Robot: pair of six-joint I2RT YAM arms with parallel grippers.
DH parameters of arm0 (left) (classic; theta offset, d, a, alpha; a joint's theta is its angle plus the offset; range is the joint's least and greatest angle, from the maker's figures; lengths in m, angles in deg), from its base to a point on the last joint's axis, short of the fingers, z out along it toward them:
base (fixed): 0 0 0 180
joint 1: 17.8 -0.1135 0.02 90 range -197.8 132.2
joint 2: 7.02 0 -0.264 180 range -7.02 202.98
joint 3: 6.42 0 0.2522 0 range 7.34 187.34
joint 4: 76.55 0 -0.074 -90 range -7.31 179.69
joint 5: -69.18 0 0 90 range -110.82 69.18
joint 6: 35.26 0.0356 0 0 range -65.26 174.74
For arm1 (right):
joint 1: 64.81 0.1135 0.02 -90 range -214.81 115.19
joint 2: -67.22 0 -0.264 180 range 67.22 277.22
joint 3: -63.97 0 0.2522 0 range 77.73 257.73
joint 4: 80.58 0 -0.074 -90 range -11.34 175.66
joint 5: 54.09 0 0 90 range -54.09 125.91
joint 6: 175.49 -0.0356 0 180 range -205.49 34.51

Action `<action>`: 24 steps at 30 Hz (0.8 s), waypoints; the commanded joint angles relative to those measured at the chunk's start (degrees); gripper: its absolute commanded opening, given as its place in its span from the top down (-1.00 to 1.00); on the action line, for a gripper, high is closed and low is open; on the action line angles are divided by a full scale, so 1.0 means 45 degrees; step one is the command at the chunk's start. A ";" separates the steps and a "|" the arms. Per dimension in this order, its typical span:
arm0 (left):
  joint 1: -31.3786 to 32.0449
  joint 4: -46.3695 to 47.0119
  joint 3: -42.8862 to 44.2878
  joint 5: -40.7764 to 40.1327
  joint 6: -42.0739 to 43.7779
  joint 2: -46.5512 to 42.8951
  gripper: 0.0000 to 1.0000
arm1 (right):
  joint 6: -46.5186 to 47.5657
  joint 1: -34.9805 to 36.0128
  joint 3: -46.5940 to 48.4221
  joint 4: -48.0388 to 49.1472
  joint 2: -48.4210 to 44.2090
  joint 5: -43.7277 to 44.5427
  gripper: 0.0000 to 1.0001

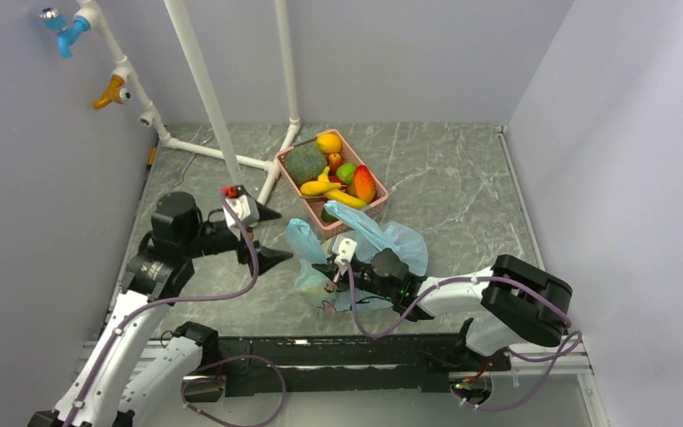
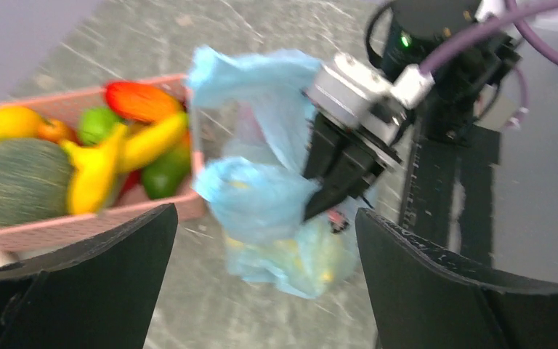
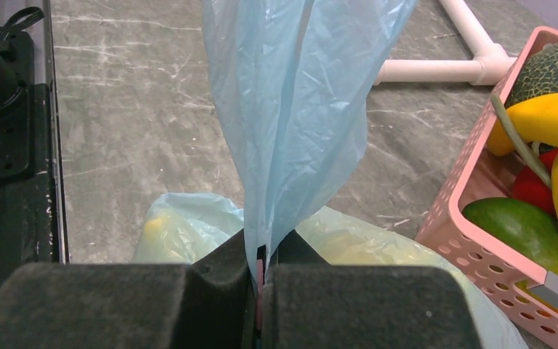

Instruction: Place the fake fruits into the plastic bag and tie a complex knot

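Right wrist, plastic bag (image 3: 290, 109) pinched between right gripper (image 3: 260, 280) jaws

Pale lilac walls (image 1: 409, 53) enclose a grey-green marbled tabletop (image 1: 445, 178) with white pipes (image 1: 197, 80).

On the counter (image 1: 462, 187): 1 plastic bag (image 1: 400, 242) and 1 pink basket (image 1: 309, 206). Showing in the basket: 1 melon (image 1: 305, 163), 1 orange (image 1: 328, 142), 2 bananas (image 1: 320, 187), 1 lime (image 1: 347, 172), 1 mango (image 1: 364, 184) and 1 dark green fruit (image 3: 527, 229). There are 2 tools: the left tool (image 1: 283, 235) and the right tool (image 1: 333, 274).
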 commanded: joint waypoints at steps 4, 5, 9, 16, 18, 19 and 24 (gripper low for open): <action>-0.0088 0.3639 -0.3273 0.0662 -0.3472 -0.0319 -0.96 | -0.0601 -0.0007 0.0541 0.0173 -0.0137 -0.0105 1.00; -0.0075 0.4703 -0.3556 0.0928 -0.4551 -0.0137 -0.93 | -0.0669 -0.0015 0.0542 0.0200 -0.0160 -0.0151 1.00; 0.0237 0.7848 -0.4034 0.1792 -0.6113 0.0923 -0.68 | -0.0935 -0.0134 0.0680 0.0379 -0.0122 -0.0369 1.00; 0.0790 1.0768 -0.4172 0.3504 -0.6005 0.3059 0.10 | -0.1365 -0.0350 0.0690 0.0483 -0.0072 -0.0644 1.00; 0.1074 1.0835 -0.4151 0.3595 -0.6065 0.3278 0.23 | -0.1433 -0.0423 0.0711 0.0437 -0.0124 -0.0738 1.00; 0.1203 1.0705 -0.4101 0.3616 -0.5929 0.3320 0.29 | -0.1435 -0.0474 0.0700 0.0478 -0.0144 -0.0741 1.00; 0.1295 0.9019 -0.3712 0.3462 -0.4734 0.3226 0.98 | -0.1321 -0.0602 0.0886 -0.0161 -0.0555 -0.0985 0.82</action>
